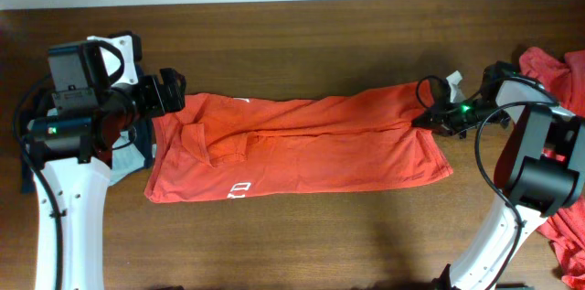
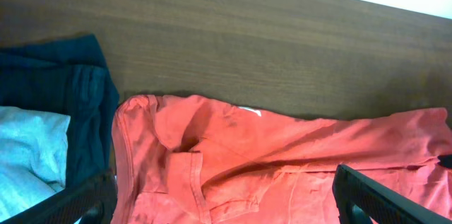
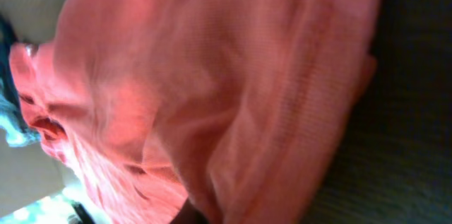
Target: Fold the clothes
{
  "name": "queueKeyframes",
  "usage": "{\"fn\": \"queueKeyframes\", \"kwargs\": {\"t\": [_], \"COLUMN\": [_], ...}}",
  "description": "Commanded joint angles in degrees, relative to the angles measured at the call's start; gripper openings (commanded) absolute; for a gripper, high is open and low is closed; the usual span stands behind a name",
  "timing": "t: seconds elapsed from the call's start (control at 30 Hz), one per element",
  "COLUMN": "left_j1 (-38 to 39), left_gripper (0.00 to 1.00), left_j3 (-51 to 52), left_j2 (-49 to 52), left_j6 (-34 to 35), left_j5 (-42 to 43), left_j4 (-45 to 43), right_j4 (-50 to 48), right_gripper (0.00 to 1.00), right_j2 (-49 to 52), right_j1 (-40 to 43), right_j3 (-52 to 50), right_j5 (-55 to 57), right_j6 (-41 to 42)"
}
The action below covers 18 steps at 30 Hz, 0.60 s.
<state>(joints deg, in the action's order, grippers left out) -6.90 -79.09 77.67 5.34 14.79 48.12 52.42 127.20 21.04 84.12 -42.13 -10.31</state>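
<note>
Shirt: an orange-red short-sleeved cotton T-shirt (image 1: 302, 144) lies lengthways on the dark wooden bench (image 1: 302, 34), stretched from the left claw to the right claw.

Folds: the end nearest the left claw is creased, with a flap of cloth turned over onto the body. The left wrist view shows the same rumpled end (image 2: 282, 160) directly below that claw.

Print: white lettering (image 1: 239, 187) shows on the shirt's near edge, closer to the left claw than to the right.

Right claw: the right claw (image 1: 425, 118) sits at the shirt's far right edge, jaws together and clamped on the cloth. Its own camera is filled by orange-red fabric (image 3: 212, 90) bunching toward the bottom of the frame, too close and blurred to show the fingers clearly.

Left claw: the left claw (image 1: 172, 93) is at the shirt's upper left corner, jaws wide apart and holding nothing. In the left wrist view both black fingers (image 2: 381, 199) stand at the lower corners, with the shirt between them.

Beside the left claw: a navy garment (image 2: 63, 75) with a pale grey garment (image 2: 28, 146) on top lies just outboard of it, partly under the left arm in the overhead view.

Beyond the right claw: more orange-red clothes (image 1: 558, 70) are heaped at the bench's right edge, behind the right arm.
</note>
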Motion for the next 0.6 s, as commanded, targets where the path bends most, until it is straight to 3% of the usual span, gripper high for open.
{"fn": "queueKeyframes", "kwargs": {"t": [0.0, 0.2, 0.33, 0.57], "left_j1": [-0.4, -0.4, -0.4, -0.4], "left_gripper": [0.97, 0.97, 0.97, 0.98], "left_j3": [-0.7, -0.7, -0.7, -0.7], "left_j2": [-0.9, -1.6, -2.3, -2.4], "left_j6": [-1.2, -1.2, -1.2, -1.2], "left_j5": [0.5, 0.5, 0.5, 0.5], "left_j4": [0.5, 0.5, 0.2, -0.7], "right_j4": [-0.1, 1.8, 6.1, 10.8], "right_gripper": [0.04, 0.04, 0.04, 0.04], "right_j2": [-2.2, -9.7, -12.2, -13.9], "right_j1": [2.0, 7.5, 9.2, -0.6], "right_j3": [0.6, 5.5, 11.9, 14.7], "right_j5": [12.2, 26.9, 26.9, 27.1], "right_j6": [6.0, 10.2, 11.2, 11.0]}}
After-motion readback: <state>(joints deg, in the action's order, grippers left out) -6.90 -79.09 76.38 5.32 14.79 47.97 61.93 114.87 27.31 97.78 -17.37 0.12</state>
